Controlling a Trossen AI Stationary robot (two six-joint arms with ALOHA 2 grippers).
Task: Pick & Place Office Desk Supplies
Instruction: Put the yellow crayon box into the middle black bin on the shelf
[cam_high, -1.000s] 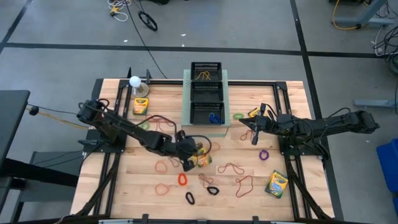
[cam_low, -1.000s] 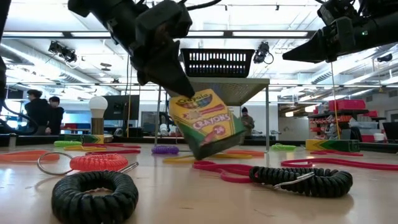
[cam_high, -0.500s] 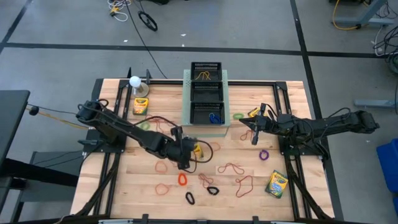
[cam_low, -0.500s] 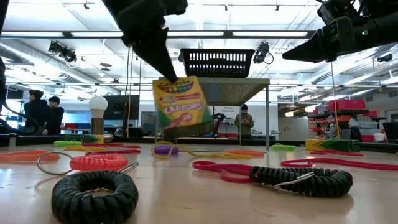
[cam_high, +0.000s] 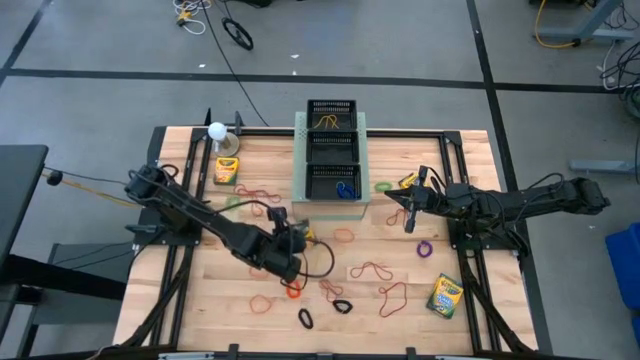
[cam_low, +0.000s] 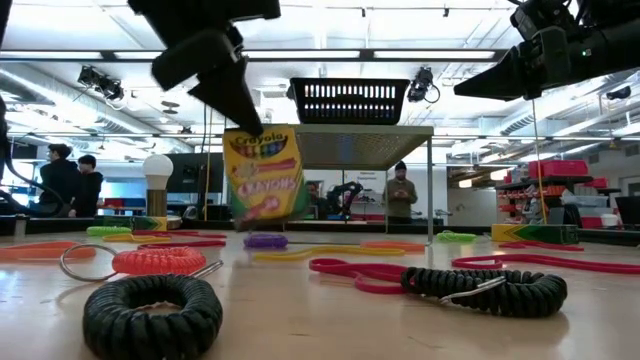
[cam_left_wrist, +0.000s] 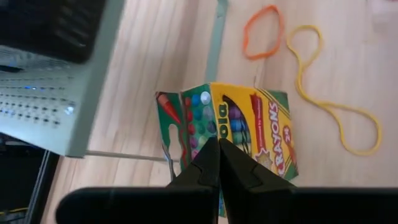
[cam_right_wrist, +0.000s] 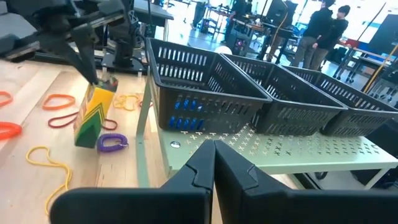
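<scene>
The left gripper (cam_left_wrist: 217, 155), fingers closed, pinches a crayon box (cam_left_wrist: 239, 134) above the wooden table (cam_left_wrist: 348, 74).

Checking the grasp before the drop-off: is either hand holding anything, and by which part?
The left hand holds a crayon box pinched at its top edge, hanging clear of the table. The right hand is shut and holds nothing.

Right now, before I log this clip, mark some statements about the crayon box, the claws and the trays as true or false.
1. The left claw holds a crayon box clear of the table. True.
2. The right claw grips a rubber band. False: it is shut on nothing, hovering right of the trays.
3. The nearest black mesh tray holds something blue. True.
4. The white ball sits inside a tray. False: it stands on the table's far left corner.
</scene>
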